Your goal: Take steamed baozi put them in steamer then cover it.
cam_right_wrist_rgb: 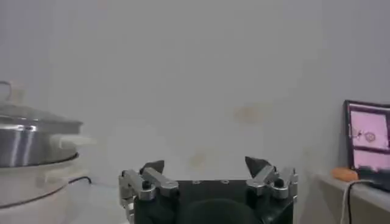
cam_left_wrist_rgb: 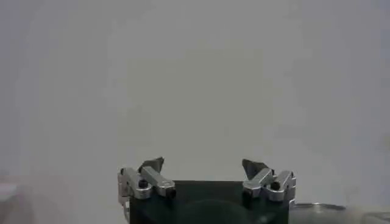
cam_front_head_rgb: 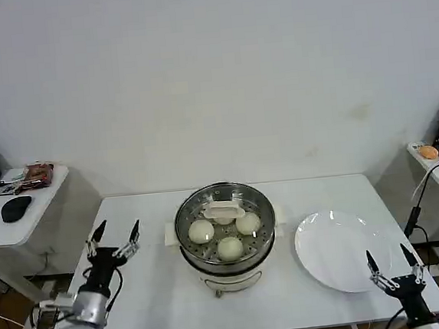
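The steamer (cam_front_head_rgb: 192, 251) stands mid-table, a shiny steel pot on a white base. The cover (cam_front_head_rgb: 263, 207), clear glass with a cream bar handle, sits on top of it. Through the glass I see four steamed baozi (cam_front_head_rgb: 201, 230) on the perforated tray. In the right wrist view the steamer (cam_right_wrist_rgb: 24, 143) shows side-on with the cover (cam_right_wrist_rgb: 27, 114) on it. My left gripper (cam_front_head_rgb: 118, 233) hovers open over the table's left edge, fingers up and empty (cam_left_wrist_rgb: 204, 165). My right gripper (cam_front_head_rgb: 388, 261) stands open at the front right corner, also empty (cam_right_wrist_rgb: 204, 164).
A flat white plate (cam_front_head_rgb: 338, 250) lies bare to the right of the steamer. Side desks flank the table: one at left with a mouse (cam_front_head_rgb: 15, 207) and a packet, one at right with a laptop (cam_right_wrist_rgb: 367, 137) and cable. A white wall stands behind.
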You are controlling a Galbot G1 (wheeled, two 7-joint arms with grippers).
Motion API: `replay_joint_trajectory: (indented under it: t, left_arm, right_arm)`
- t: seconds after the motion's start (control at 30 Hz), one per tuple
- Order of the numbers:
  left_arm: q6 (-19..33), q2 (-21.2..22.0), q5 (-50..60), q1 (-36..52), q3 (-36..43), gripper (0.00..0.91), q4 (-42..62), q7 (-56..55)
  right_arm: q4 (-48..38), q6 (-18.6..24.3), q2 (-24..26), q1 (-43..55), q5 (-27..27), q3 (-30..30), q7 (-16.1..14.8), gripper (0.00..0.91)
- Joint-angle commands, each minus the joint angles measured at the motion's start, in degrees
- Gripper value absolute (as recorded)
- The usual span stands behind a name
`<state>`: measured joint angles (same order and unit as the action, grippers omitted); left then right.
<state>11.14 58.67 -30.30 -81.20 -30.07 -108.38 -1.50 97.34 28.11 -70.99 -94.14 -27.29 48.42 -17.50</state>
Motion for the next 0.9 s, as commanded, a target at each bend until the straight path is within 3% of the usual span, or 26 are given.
replay_joint_trajectory:
  t: [0.03,0.57,0.9]
  left_arm:
    - [10.4,0.6,6.8,-9.2,1.2,0.907,2.8,-1.0]
    - [9.9,0.6,8.1,-9.3,3.2,0.907,5.2,-2.3]
    - [8.9,0.6,8.1,-9.2,2.9,0.907,4.7,-2.4]
  right_arm:
    - [-0.7,-0.7,0.3,-1.8,-4.1,-0.3,0.6,0.907]
    - [-0.8,-2.9,1.1,-2.1,-4.6,-0.7,-0.2,0.907]
    - [-0.5,-5.4,0.4,-0.3,-1.8,-2.5,1.9,0.907]
